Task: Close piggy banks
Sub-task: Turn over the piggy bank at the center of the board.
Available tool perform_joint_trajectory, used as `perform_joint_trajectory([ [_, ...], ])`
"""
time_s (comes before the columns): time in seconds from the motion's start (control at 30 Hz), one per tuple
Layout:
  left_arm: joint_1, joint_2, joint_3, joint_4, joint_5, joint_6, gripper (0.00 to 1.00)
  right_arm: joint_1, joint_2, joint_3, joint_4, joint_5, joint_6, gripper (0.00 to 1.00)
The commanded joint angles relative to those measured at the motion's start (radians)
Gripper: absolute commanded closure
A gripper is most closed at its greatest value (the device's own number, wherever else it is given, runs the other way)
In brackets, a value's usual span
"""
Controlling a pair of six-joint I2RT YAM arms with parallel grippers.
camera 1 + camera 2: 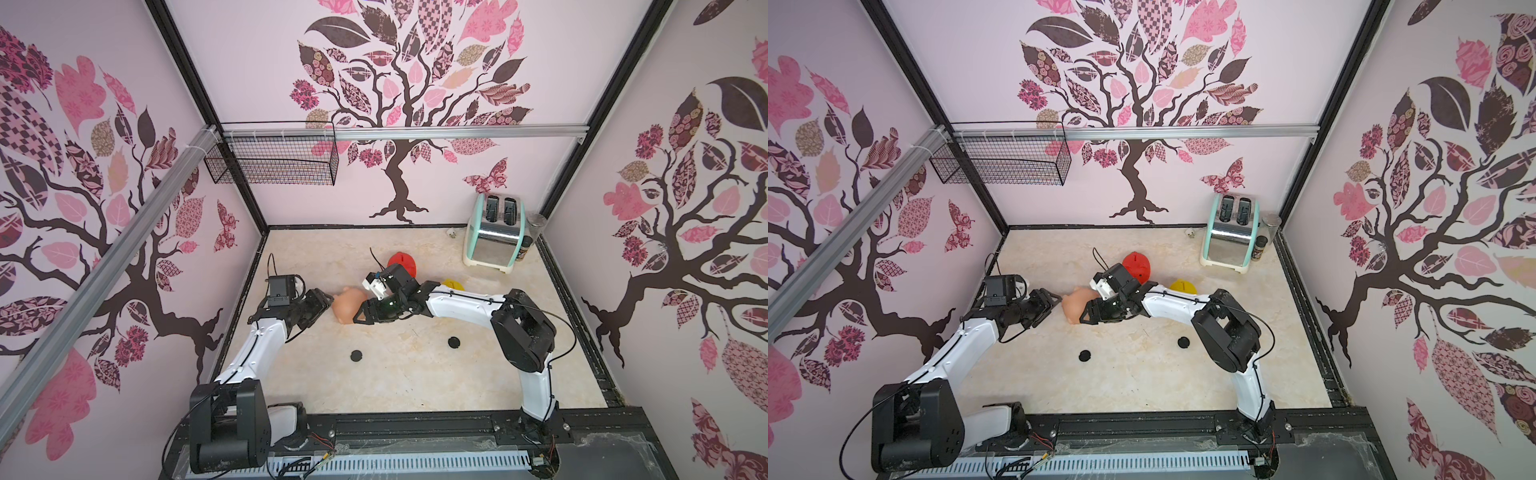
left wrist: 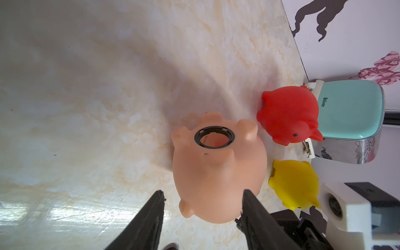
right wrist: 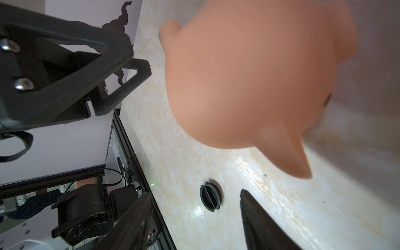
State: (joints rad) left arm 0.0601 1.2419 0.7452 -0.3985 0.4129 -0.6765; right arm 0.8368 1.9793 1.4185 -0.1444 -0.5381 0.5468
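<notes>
Toaster (image 1: 494,237) far right, red pig (image 1: 405,259) and yellow pig (image 1: 455,284) behind right arm (image 1: 465,305); left tool (image 2: 203,192) gapes at peach pig (image 2: 216,168), right tool (image 3: 195,193) gapes empty.

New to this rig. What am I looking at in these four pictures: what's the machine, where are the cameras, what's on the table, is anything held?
The machine is two white-and-black robot arms mounted at the near edge of a marble-look table. Each arm ends in a two-fingered claw.

The two wide pictures come from one twin-lens camera overhead. The two close-ups come from a camera on each arm's wrist.

On the table:
- a peach pig lying on its side, its belly hole unplugged
- a red pig and a yellow pig nearby
- two black plug discs
- a toaster in the far corner

The left claw is open and straddles one end of the peach pig. The right claw is open and empty beside the same pig. Neither visibly grips anything.
</notes>
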Motion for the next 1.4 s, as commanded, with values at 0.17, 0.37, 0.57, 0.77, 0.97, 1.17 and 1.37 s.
perform_joint_trajectory([
  [0.17,0.000,-0.101,-0.015,-0.075,-0.032,0.035,0.41,-0.065,-0.061,0.031,-0.038,0.108,-0.049,0.33],
  [0.37,-0.005,-0.131,-0.042,-0.076,-0.020,0.031,0.42,-0.074,0.014,0.106,-0.061,0.083,-0.048,0.33],
  [0.57,-0.009,-0.087,-0.047,-0.047,0.006,0.022,0.42,-0.073,0.064,0.114,-0.041,0.043,-0.016,0.33],
  [0.77,-0.009,-0.015,-0.018,-0.019,0.024,0.012,0.42,-0.068,0.064,0.088,-0.012,0.004,0.010,0.33],
  [0.97,-0.012,0.028,0.000,0.003,0.023,0.007,0.42,-0.041,0.045,0.062,0.006,-0.007,0.021,0.33],
  [1.17,-0.013,0.071,0.030,0.003,0.022,0.017,0.42,-0.002,0.042,0.054,0.013,-0.022,0.031,0.33],
  [1.37,-0.013,0.105,0.069,-0.015,0.018,0.039,0.42,0.017,0.019,0.027,0.040,-0.042,0.042,0.33],
])
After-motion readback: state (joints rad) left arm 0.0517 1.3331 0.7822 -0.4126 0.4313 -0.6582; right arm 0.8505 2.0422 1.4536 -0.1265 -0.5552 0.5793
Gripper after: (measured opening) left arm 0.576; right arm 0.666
